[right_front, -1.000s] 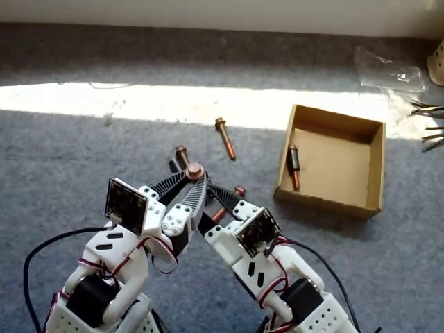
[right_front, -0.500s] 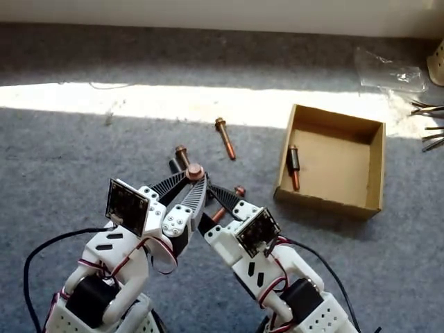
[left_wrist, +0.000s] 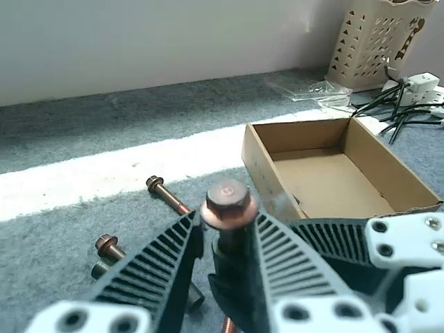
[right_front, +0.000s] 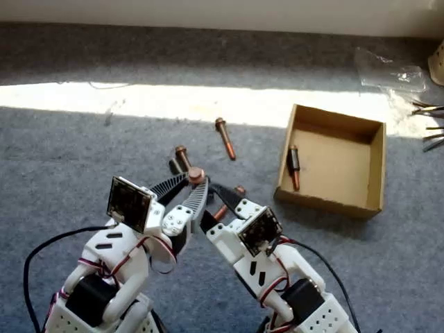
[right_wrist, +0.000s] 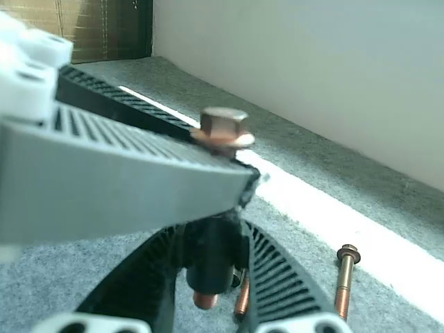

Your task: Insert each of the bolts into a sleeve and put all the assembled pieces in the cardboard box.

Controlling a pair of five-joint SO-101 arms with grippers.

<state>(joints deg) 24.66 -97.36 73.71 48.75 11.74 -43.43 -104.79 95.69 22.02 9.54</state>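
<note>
Insertion step. Left claw (left_wrist: 223, 225) is letting go of bolt (left_wrist: 227, 203) under its head. Right claw (right_wrist: 214, 253) clamps sleeve (right_wrist: 208, 267) around the shank. Only partly in. Once seated: one claw lets go, the other carries it to the cardboard box (right_front: 374, 163).

Grey carpet (right_front: 55, 152) floor, a bright band of sunlight (right_front: 139, 100) across it, pale wall (left_wrist: 139, 35) behind — woven basket (left_wrist: 374, 35), dark cables (left_wrist: 402, 104), clear plastic bag (right_front: 388, 69) nearby

Grey carpet (right_front: 69, 159) with a cardboard box (right_front: 326, 202), loose bolts (right_front: 224, 138) and a clear bag (right_front: 388, 69)
</note>
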